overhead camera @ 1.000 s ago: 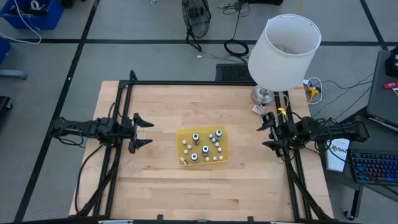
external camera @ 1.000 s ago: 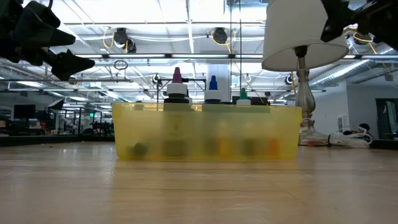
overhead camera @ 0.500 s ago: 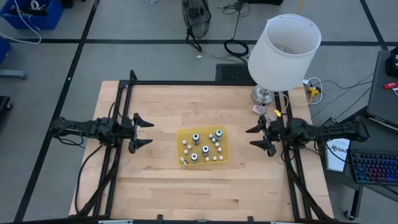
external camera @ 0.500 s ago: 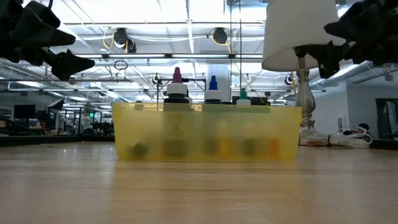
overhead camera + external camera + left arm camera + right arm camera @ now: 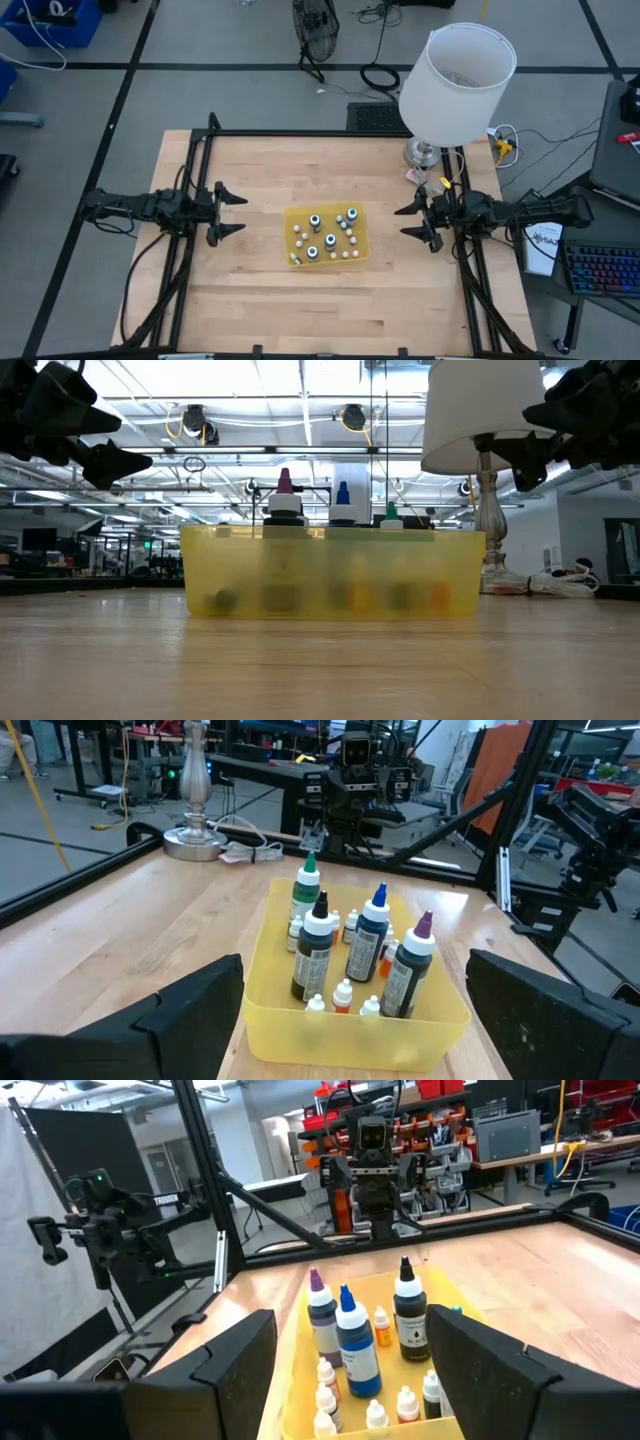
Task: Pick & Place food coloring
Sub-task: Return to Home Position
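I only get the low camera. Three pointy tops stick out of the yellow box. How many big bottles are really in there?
Observer: Four. The left wrist view shows a black-tipped bottle beside the green-tipped bottle, blue-tipped bottle and violet-tipped bottle.
Operator: Anything little in there too?
Observer: Yes, small white-capped bottles stand around them inside the yellow box.
Operator: Is a claw holding something?
Observer: No. From above, the left gripper and right gripper are open and empty, one on each side of the box.
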